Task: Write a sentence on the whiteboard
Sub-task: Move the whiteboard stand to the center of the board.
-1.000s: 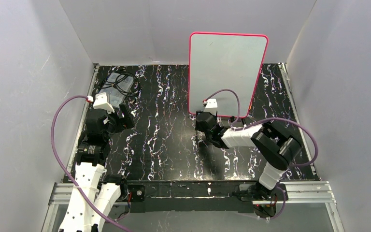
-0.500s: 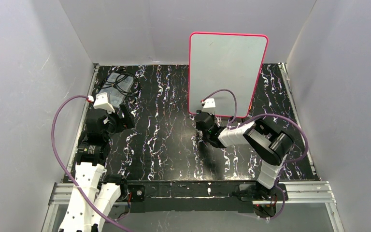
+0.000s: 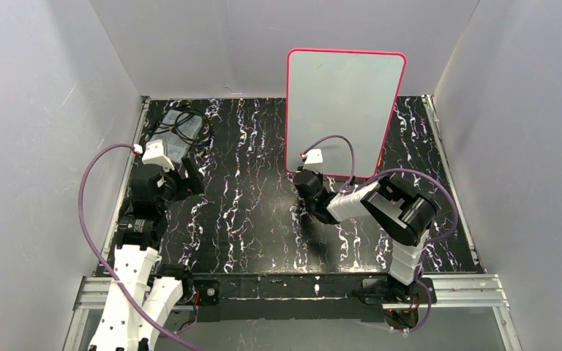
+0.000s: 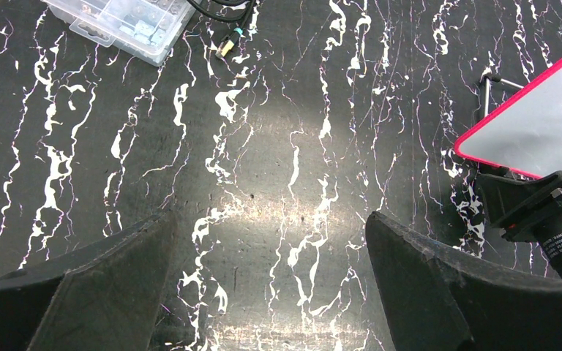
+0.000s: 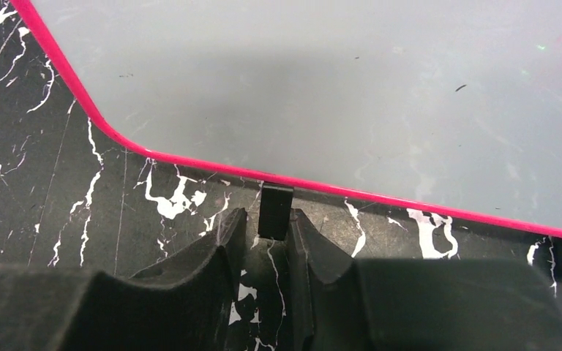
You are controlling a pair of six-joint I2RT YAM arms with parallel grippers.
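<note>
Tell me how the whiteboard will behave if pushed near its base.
The whiteboard stands tall on small black feet, so it would probably tip or skid rather than hold. Its thin panel and slim pink frame suggest it is light, and likely stiff.

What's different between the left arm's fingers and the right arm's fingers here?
Spread: the left fingers stand wide apart; the right fingers are nearly together. Place: the left fingers hang over the marbled table, holding nothing; the right fingers flank a small black foot of the whiteboard, though a grip on it is unclear. Both pairs are black.
</note>
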